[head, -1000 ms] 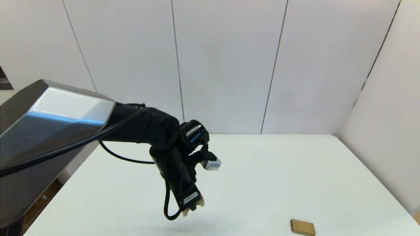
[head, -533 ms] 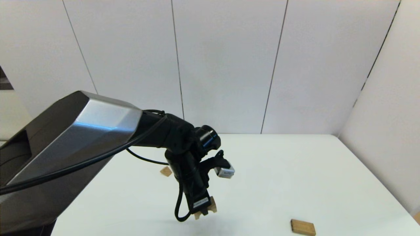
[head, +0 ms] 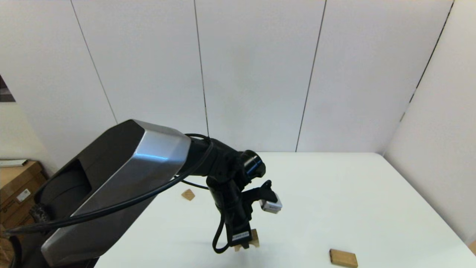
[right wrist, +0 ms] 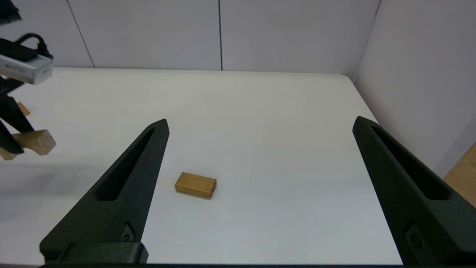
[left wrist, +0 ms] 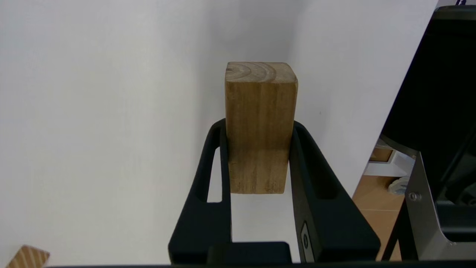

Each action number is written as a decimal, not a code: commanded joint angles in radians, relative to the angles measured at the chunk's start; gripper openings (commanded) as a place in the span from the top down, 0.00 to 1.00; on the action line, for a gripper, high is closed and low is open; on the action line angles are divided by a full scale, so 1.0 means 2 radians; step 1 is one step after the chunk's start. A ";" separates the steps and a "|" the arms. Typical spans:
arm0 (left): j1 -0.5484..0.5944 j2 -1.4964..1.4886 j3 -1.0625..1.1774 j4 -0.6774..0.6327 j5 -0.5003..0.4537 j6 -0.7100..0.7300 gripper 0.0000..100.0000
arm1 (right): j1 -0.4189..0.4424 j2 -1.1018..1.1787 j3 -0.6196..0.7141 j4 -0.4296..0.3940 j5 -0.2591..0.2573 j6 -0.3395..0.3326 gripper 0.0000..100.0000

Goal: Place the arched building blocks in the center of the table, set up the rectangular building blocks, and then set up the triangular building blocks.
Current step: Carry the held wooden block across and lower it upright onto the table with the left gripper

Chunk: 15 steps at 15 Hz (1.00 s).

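Head view: the left hand is hanging low over the near-middle of the counter, fingers pointing down, gripping the arched block. Whether the block is touching the surface is not clear from here. The triangular block is lying farther back and to the left, well apart. The rectangular block is lying flat near the front edge, to the right.

Left wrist view: the left hand is clamping the arched block across its two long sides, one black finger on each. The block is sticking out well past the fingertips, ringed end grain facing away. The hollow is not showing. A corner of the triangular block is peeking in at the edge.

Right wrist view: the right hand is sitting back over the near right of the counter, fingers spread wide, gripping nothing. The rectangular block is lying flat just ahead of it. The left hand's load is showing at the far left, seemingly just above its shadow.

Risks, as judged: the grip is taking the block around its middle, but a hard touchdown could be levering it askew. Releasing before it is seated could be tipping it. Setting it down off-centre would be crowding the later stacking.
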 commanded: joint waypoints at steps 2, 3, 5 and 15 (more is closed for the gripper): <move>-0.017 0.030 -0.023 0.002 -0.001 0.002 1.00 | 0.000 0.000 0.000 0.000 0.000 0.000 0.00; -0.019 0.031 -0.024 0.002 -0.001 0.002 1.00 | 0.000 0.000 0.000 0.000 0.000 0.000 0.00; -0.021 0.036 -0.025 0.001 -0.001 0.004 1.00 | 0.000 0.000 0.000 0.000 0.000 0.000 0.00; -0.023 0.056 -0.050 -0.003 -0.003 0.037 1.00 | 0.000 0.000 0.000 0.000 0.000 0.000 0.00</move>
